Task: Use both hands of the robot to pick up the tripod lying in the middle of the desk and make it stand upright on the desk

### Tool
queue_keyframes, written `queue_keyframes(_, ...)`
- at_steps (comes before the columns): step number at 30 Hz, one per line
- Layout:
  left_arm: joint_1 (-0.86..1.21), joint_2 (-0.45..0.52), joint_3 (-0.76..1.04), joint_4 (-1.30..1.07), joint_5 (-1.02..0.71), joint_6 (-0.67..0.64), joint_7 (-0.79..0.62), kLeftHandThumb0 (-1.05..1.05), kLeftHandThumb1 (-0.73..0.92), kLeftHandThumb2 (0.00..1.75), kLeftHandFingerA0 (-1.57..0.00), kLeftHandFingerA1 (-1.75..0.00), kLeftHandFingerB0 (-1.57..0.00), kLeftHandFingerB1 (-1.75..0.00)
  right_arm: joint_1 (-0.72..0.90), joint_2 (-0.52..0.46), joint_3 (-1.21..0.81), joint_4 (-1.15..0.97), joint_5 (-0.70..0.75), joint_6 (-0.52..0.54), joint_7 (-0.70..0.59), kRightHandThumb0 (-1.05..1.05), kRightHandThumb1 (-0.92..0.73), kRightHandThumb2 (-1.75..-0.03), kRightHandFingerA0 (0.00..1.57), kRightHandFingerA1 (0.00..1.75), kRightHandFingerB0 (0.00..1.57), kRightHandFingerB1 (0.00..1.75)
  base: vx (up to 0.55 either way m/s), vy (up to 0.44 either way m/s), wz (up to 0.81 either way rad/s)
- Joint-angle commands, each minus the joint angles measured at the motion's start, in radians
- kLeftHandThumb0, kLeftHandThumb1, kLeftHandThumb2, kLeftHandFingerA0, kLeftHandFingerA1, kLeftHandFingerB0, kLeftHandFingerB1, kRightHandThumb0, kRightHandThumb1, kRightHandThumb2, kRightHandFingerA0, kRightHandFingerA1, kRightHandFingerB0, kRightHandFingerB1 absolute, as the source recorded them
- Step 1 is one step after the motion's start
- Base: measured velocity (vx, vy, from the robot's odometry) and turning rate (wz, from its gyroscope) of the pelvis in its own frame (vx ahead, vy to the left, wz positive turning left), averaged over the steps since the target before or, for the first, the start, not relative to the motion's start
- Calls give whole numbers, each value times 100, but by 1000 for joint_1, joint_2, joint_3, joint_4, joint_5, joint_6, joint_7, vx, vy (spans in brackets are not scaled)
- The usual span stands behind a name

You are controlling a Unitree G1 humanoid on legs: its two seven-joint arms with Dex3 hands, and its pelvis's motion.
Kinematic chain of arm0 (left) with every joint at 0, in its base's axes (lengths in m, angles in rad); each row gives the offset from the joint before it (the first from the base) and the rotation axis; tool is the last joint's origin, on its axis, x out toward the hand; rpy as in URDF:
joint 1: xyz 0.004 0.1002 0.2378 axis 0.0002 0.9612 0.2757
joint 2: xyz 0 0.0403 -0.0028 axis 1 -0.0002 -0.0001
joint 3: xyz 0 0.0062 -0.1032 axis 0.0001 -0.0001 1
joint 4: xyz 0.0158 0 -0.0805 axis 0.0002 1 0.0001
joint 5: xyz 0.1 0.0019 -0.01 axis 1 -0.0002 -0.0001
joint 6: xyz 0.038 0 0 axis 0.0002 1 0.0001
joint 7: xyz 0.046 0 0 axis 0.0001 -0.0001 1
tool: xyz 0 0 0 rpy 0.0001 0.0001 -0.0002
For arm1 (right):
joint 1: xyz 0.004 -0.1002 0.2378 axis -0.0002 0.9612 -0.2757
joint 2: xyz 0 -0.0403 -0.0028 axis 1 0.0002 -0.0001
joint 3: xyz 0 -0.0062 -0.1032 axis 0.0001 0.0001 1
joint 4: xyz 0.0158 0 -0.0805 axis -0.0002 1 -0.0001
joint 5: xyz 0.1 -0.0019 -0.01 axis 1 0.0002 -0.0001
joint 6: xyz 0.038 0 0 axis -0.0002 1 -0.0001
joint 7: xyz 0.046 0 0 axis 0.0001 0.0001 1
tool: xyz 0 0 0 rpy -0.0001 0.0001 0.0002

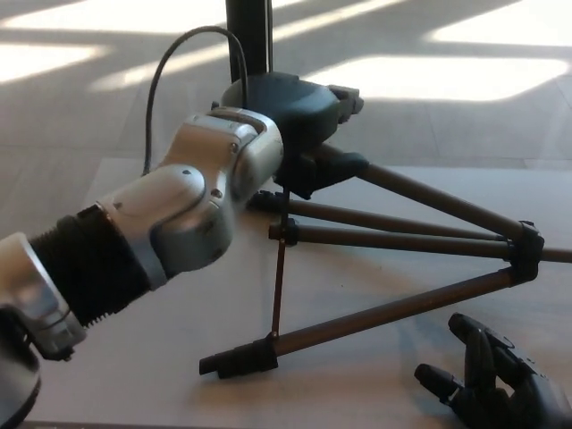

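Observation:
The black tripod [393, 241] lies on the pale desk [179, 357] with its legs fanned to the left from a hub [527, 250] at the right edge. My left hand [299, 121] reaches across from the left and is open at the end of the far leg [420, 192], not holding it. The near leg [357, 320] rests flat, its foot [237, 361] near the front. A thin brace rod [280, 286] links the legs. My right hand [487, 389] is open at the bottom right, below the near leg and clear of it.
A black upright post [248, 36] stands behind the desk's far edge, right behind my left hand. A cable [165, 76] loops off my left forearm, which covers the left part of the desk. Sunlit floor lies beyond.

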Motion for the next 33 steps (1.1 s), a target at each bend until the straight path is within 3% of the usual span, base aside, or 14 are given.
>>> queue_keyframes(1, -174, -75, -255, 97, 469, -162, -15, -97, 56, 101, 0, -7, -13, -17, 103, 108, 7, -63, -17, -52, -90, -88, -72, -62, 53, 83, 55, 54, 0, 0, 0)
queue_keyframes(8, -205, -129, -309, 202, 510, -140, 74, -100, 60, 103, 0, 0, -11, -13, 97, 114, 14, -36, -24, -81, -98, -91, -58, -75, 55, 85, 56, 58, 0, 0, 0)
queue_keyframes(15, -222, -152, -343, 240, 530, -144, 68, -96, 57, 99, 0, 0, -10, -15, 100, 107, 29, -24, -36, -96, -105, -86, -72, -62, 52, 83, 54, 52, 0, 0, 0)
queue_keyframes(18, -209, -144, -368, 238, 575, -123, 95, -74, 42, 87, 0, -20, 0, -29, 93, 108, 27, -21, -28, -96, -111, -86, -70, -61, 55, 83, 56, 50, 0, 0, 0)
queue_keyframes(19, -202, -141, -372, 238, 585, -119, 108, -69, 52, 56, -1, -36, -12, -28, 89, 107, 25, -26, -25, -87, -118, -88, -70, -62, 56, 83, 58, 52, 0, 0, 0)
queue_keyframes(21, -191, -125, -371, 229, 596, -119, 127, -64, 50, 55, -4, -44, -12, -32, 78, 103, 28, -30, -32, -76, -133, -88, -70, -62, 57, 80, 59, 51, 0, 0, 0)
queue_keyframes(22, -183, -123, -371, 234, 599, -116, 137, -35, 29, 88, -2, -54, 0, -50, 76, 97, 27, -33, -27, -69, -129, -88, -71, -62, 55, 79, 58, 51, 0, 0, 0)
queue_keyframes(23, -176, -122, -368, 236, 596, -113, 135, -53, 49, 55, -9, -50, -14, -35, 76, 96, 24, -34, -19, -69, -123, -87, -70, -62, 51, 82, 56, 52, 0, 0, 0)
queue_keyframes(25, -166, -118, -361, 235, 594, -110, 130, -53, 49, 55, -9, -50, -14, -35, 76, 95, 22, -34, -8, -71, -116, -87, -70, -62, 51, 82, 56, 52, 0, 0, 0)
queue_keyframes(26, -146, -123, -366, 243, 599, -90, 122, -53, 48, 55, -13, -54, -13, -37, 74, 90, 17, -40, -2, -48, -122, -87, -52, -98, 55, 80, 58, 62, 0, 0, 0)
queue_keyframes(27, -143, -122, -372, 246, 606, -88, 118, -59, 36, 72, -15, -56, -8, -45, 70, 96, 13, -38, -1, -46, -135, -89, -68, -61, 55, 81, 64, 55, 0, 0, 0)
queue_keyframes(29, -142, -120, -380, 251, 622, -94, 116, -61, 47, 55, -29, -57, -10, -37, 66, 101, 13, -34, -3, -49, -146, -88, -68, -61, 57, 80, 67, 55, 0, 0, 0)
queue_keyframes(30, -144, -123, -396, 263, 635, -92, 88, -70, 40, 79, -35, -63, -5, -34, 64, 101, 13, -27, -4, -55, -145, -86, -70, -61, 53, 83, 59, 51, 0, 0, 0)
queue_keyframes(33, -143, -134, -402, 273, 637, -75, 18, -74, 41, 79, -38, -65, -6, -34, 63, 95, 20, -23, -1, -63, -133, -86, -70, -61, 53, 84, 59, 51, 0, 0, 0)
